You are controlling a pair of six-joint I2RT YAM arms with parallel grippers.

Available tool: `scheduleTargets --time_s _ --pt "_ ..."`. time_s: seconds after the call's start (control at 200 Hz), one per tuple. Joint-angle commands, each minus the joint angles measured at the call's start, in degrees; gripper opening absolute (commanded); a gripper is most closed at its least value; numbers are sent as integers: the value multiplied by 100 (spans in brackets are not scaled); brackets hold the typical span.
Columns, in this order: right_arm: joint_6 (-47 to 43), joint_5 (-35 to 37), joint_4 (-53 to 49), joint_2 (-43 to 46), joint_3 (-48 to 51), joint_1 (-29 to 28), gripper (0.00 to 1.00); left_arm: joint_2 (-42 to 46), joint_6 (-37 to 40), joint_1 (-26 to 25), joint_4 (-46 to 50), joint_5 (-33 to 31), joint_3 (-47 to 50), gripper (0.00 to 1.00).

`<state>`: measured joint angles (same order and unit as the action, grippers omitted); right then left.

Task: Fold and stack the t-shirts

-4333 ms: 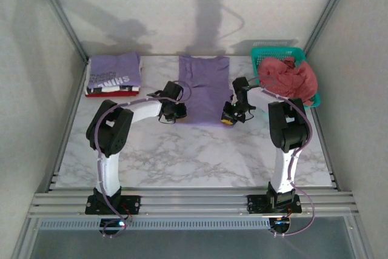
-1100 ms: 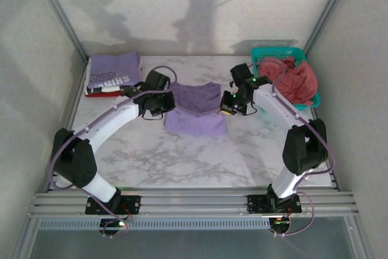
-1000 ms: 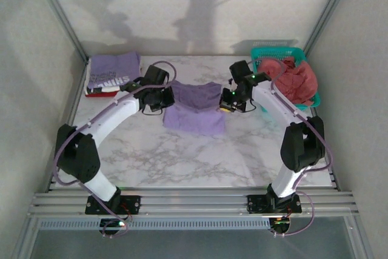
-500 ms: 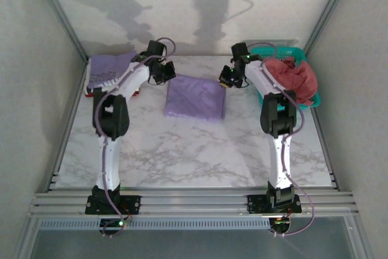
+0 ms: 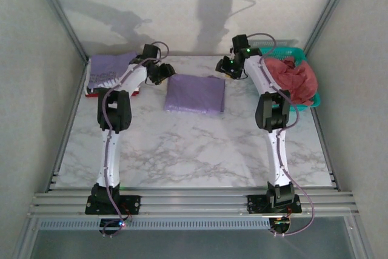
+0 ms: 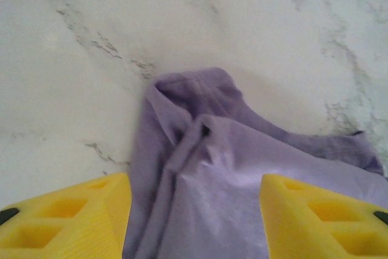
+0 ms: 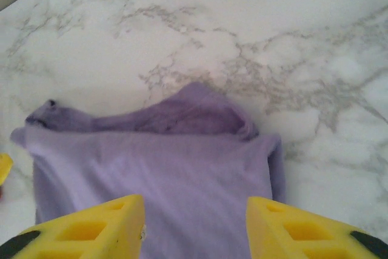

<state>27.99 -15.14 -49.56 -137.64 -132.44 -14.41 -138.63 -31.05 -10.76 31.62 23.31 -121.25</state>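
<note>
Fingers [image 6: 66, 219] of left gripper [image 6: 194, 180]: yellow, spread wide, gripping nothing. Lavender tee [image 6: 242, 192] lies on the marble between and ahead of them, its corner bunched into a rumpled fold. Right gripper [image 7: 195, 201]: fingers [image 7: 303, 228] likewise wide apart, empty. The tee's edge lies flat below them, with a darker fold of cloth poking out past the top layer.

Top view: both arms stretched far out over the table [image 5: 194, 156]. Left gripper [image 5: 162, 72] sits at the tee's far-left corner, right gripper [image 5: 225, 68] at its far-right corner. Lavender tee [image 5: 195, 94] is folded to a rough rectangle, flat on the table near the far edge, about midway across.

Far-left corner: stack [image 5: 109, 76] of folded tees, a purple one with pale lettering on top, red and white edges beneath. Left arm crosses the stack's right side.

Far-right corner: teal basket [image 5: 285, 51] holding a crumpled coral tee [image 5: 294, 80]. Right arm passes just beside it.
</note>
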Motion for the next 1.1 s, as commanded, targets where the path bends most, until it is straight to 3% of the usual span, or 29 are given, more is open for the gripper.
scheduleTargets --time_s 0.0,0.13,0.31,0.4,0.496,0.656,0.871,1.001,1.096 --pt "-123 -40 39 572 638 -126 48 533 230 -227 168 -334 -4 57" --pt "143 -571 598 781 1310 -231 44 717 213 -479 17 -477 344 53" --pt "401 -903 699 151 1075 -522 41 434 143 -731 -353 -393 691 28" --pt "673 -1010 686 -181 1022 -518 42 193 131 -734 -271 -312 671 19" --pt "768 -1025 532 -365 1044 -523 44 251 239 -734 -113 -698 909 15" --pt "680 -694 510 257 2036 -644 45 964 360 -734 -411 -1012 2237 15" --pt "870 -485 1315 2024 4794 -969 45 2443 21 -983 -1314 -682 4885 19" --pt "1057 -621 1701 3141 6027 -1144 45 3429 -281 -1254 -1703 -537 6122 31" --pt "1007 -667 1554 3772 6415 -1163 45 4078 -258 -1297 -1521 -511 6436 38"
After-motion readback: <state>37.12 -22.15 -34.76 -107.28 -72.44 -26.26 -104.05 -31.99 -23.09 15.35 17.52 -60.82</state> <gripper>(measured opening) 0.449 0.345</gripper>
